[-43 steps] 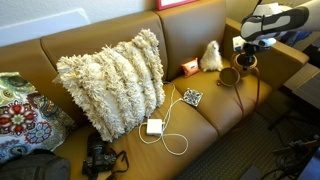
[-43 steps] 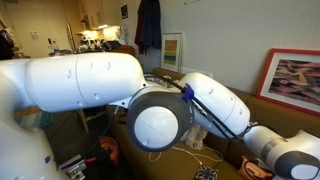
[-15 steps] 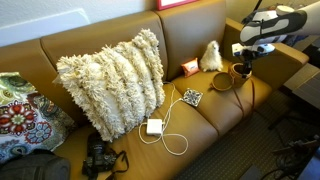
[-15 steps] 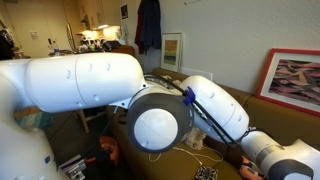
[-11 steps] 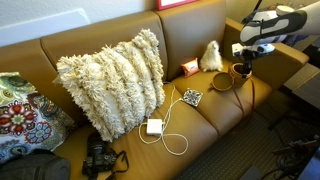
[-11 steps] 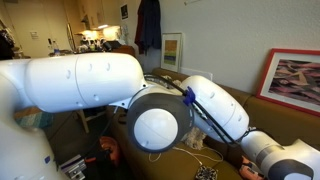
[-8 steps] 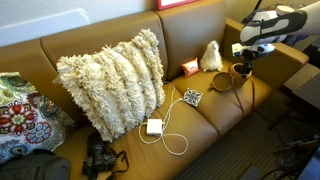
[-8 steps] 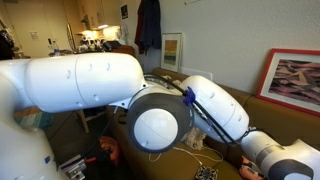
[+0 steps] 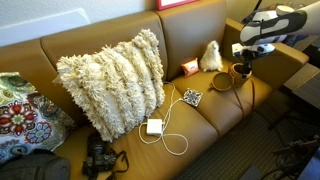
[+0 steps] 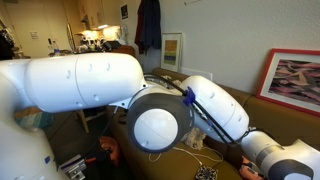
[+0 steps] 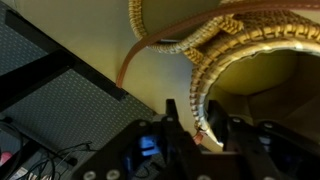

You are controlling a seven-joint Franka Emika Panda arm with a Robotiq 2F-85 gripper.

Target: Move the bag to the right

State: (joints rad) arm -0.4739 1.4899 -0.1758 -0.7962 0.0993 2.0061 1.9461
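Brown woven bag (image 11: 255, 45), round braided rim, between part-open fingers (image 11: 200, 128), by smooth tan sofa (image 9: 200, 40)

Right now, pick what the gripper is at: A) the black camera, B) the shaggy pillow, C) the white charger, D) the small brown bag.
D: in an exterior view the gripper sits part open at the small brown bag, and in the wrist view its fingers stand either side of the bag's round rim.

couch (image 9: 205, 30) brown leather | on seat: shaggy pillow (image 9: 110, 82) against backrest; floral cushion (image 9: 18, 122) at end; corded charger (image 9: 154, 127); patterned square (image 9: 192, 97); white tuft (image 9: 210, 56); orange item (image 9: 189, 67); camera (image 9: 100, 158) at front edge | bag (image 9: 238, 73) by armrest, seat contact unclear
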